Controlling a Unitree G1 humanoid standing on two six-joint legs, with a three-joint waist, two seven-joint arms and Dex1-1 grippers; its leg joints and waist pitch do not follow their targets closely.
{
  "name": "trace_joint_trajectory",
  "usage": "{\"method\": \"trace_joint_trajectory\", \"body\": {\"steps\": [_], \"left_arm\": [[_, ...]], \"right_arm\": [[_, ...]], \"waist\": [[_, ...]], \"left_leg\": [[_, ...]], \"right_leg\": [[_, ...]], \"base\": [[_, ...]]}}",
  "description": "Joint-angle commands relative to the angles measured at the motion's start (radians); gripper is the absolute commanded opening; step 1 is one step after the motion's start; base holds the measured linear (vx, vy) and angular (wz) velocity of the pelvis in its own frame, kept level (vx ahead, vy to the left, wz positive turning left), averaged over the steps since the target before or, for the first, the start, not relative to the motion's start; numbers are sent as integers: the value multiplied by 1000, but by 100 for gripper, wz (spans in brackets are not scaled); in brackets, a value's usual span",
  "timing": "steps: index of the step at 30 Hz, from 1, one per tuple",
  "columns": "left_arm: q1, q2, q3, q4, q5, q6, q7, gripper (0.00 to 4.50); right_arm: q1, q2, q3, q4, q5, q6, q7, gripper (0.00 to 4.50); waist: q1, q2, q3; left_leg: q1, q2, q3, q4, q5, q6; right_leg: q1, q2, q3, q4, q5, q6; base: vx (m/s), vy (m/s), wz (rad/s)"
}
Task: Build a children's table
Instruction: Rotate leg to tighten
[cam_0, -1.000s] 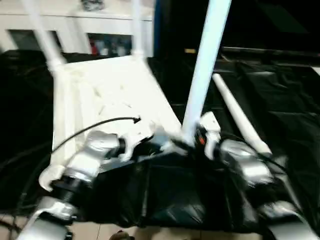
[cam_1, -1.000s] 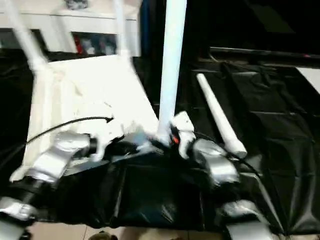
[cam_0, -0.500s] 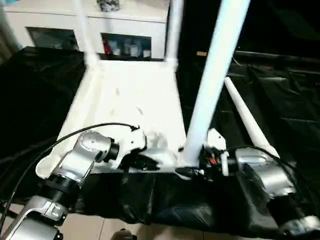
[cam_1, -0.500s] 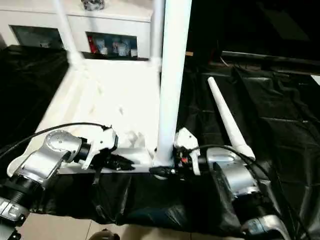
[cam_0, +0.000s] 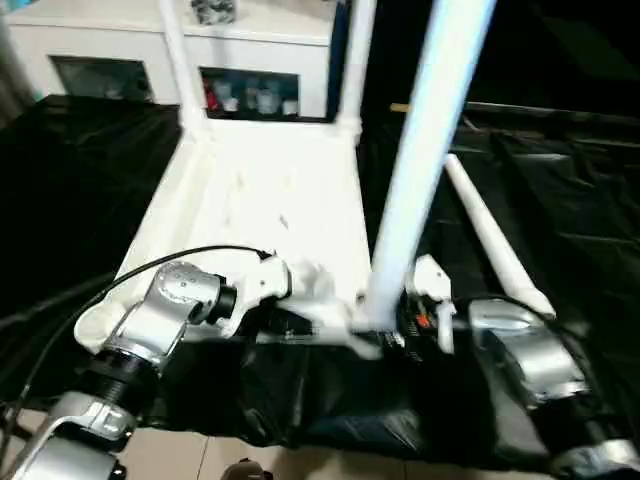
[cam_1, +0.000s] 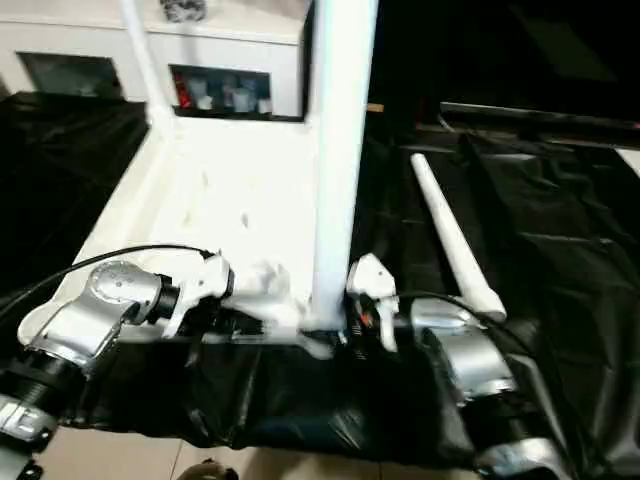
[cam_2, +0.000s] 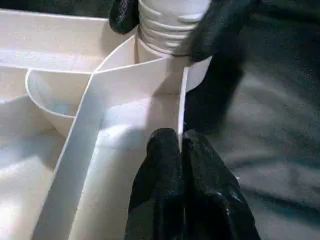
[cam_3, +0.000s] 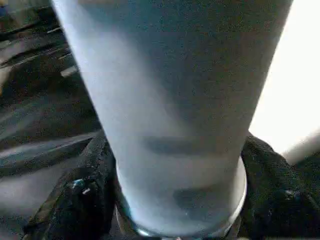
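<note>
The children's table top (cam_1: 230, 190) lay upside down on the black-draped table (cam_1: 540, 230), its ribbed underside facing up. Two white legs stood in its far corner sockets, the far left leg (cam_1: 140, 60) and the far right leg (cam_0: 357, 60), in front of a white cabinet (cam_1: 150, 40).

At the near right corner a third leg (cam_1: 335, 160) stood upright in its socket. In the left wrist view we saw its ribbed lower end (cam_2: 167, 25) seated in the round socket, with black fingers (cam_2: 215, 27) on both sides of it. Those belonged to our right gripper (cam_1: 345, 325), which reached in from the right at the base of that leg; in the right wrist view the leg (cam_3: 175, 115) rose between the two fingers (cam_3: 75, 200), which sat on either side of its base. We could not tell whether they pressed on it.

Our left gripper (cam_2: 180, 165) had its fingers together, pinching the thin upright rim wall of the top (cam_2: 181, 110) just beside that socket.

The fourth leg (cam_1: 455, 235) lay loose on the black cover to the right of the top, apart from it, its thicker end toward us.
</note>
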Motion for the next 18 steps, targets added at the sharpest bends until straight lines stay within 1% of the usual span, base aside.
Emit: {"method": "trace_joint_trajectory", "body": {"steps": [1, 2, 3, 4, 5, 6, 7, 8, 9, 10, 11, 12, 14, 16, 17, 18], "left_arm": [[-31, -82, 53, -43, -22, 36, 150, 0], [-30, -87, 56, -45, -22, 40, 159, 0], [-26, -101, 61, -52, -21, 49, 185, 0], [-20, -123, 65, -61, -10, 57, 232, 0], [-18, -135, 67, -64, -2, 61, 258, 0], [-18, -135, 67, -64, -2, 61, 258, 0], [-16, -147, 68, -66, 7, 64, 287, 0], [-14, -171, 70, -68, 19, 72, 336, 0], [-16, -190, 70, -63, 29, 76, 374, 0], [-18, -201, 71, -61, 36, 78, 397, 0], [-22, -237, 66, -51, 52, 80, 455, 0], [-24, -264, 57, -44, 64, 79, 492, 0], [-24, -270, 45, -42, 70, 75, 494, 0], [-23, -269, 40, -42, 70, 74, 487, 0], [-22, -266, 37, -44, 67, 73, 477, 0], [-21, -260, 35, -48, 63, 72, 462, 0]], "right_arm": [[-38, 82, 27, 79, -50, -26, -155, 276], [-42, 87, 25, 87, -54, -28, -171, 276], [-53, 100, 15, 111, -62, -32, -219, 276], [-75, 125, -3, 156, -73, -36, -306, 276], [-85, 137, -13, 177, -77, -38, -348, 276], [-85, 137, -13, 177, -77, -38, -348, 275], [-97, 150, -24, 200, -81, -40, -395, 275], [-115, 173, -46, 234, -83, -39, -461, 275], [-129, 188, -60, 258, -86, -38, -509, 275], [-137, 197, -68, 272, -88, -38, -538, 275], [-159, 222, -82, 309, -94, -43, -605, 275], [-177, 239, -81, 339, -109, -65, -646, 275], [-184, 247, -79, 353, -114, -87, -647, 275], [-186, 251, -83, 357, -109, -94, -640, 345], [-188, 254, -91, 359, -95, -94, -628, 345], [-189, 254, -96, 360, -85, -94, -615, 348]], "waist": [[-9, -3, -60], [-14, -3, -59], [-21, -4, -62], [-25, -4, -62], [-25, -4, -62], [-32, -4, -63], [-31, -4, -64], [-30, -3, -64], [-31, -2, -67], [-32, -3, -68], [-32, -3, -68], [-34, -2, -69], [-32, -1, -73], [-30, -2, -71], [-30, 1, -71], [-30, 1, -70]], "left_leg": [[9, 39, -19, -76, -291, -20], [10, 37, -19, -76, -297, -21], [7, 34, -20, -74, -284, -19], [6, 34, -17, -72, -270, -11], [6, 34, -17, -72, -270, -11], [7, 33, -16, -71, -268, -11], [6, 32, -15, -69, -251, -2], [8, 32, -13, -67, -244, 6], [8, 33, -12, -67, -224, 7], [7, 35, -11, -66, -212, 6], [7, 33, -11, -67, -202, 8], [5, 34, -11, -66, -187, 8], [7, 33, -9, -62, -177, 17], [5, 32, -7, -61, -173, 35], [5, 31, -7, -61, -176, 37], [5, 32, -7, -63, -188, 37]], "right_leg": [[42, -91, 46, -91, -417, -141], [41, -90, 45, -94, -420, -142], [47, -91, 44, -92, -408, -142], [44, -89, 47, -92, -385, -143], [44, -89, 47, -92, -385, -143], [43, -88, 46, -92, -375, -151], [45, -87, 47, -91, -357, -150], [43, -85, 48, -90, -338, -154], [44, -83, 49, -84, -290, -166], [44, -83, 50, -81, -265, -174], [47, -82, 47, -79, -243, -180], [48, -81, 48, -75, -215, -187], [49, -81, 49, -72, -175, -195], [51, -80, 49, -70, -140, -200], [51, -80, 49, -71, -143, -200], [51, -81, 49, -74, -164, -197]], "base": [[0, 0, 0], [0, 0, 0], [0, 0, 0], [0, 0, 0], [0, 0, 0], [0, 0, 0], [0, 0, 0], [0, 0, 0], [0, 0, 0], [0, 0, 0], [0, 0, 0], [0, 0, 0], [0, 0, 0], [0, 0, 0], [0, 0, 0], [0, 0, 0]]}}
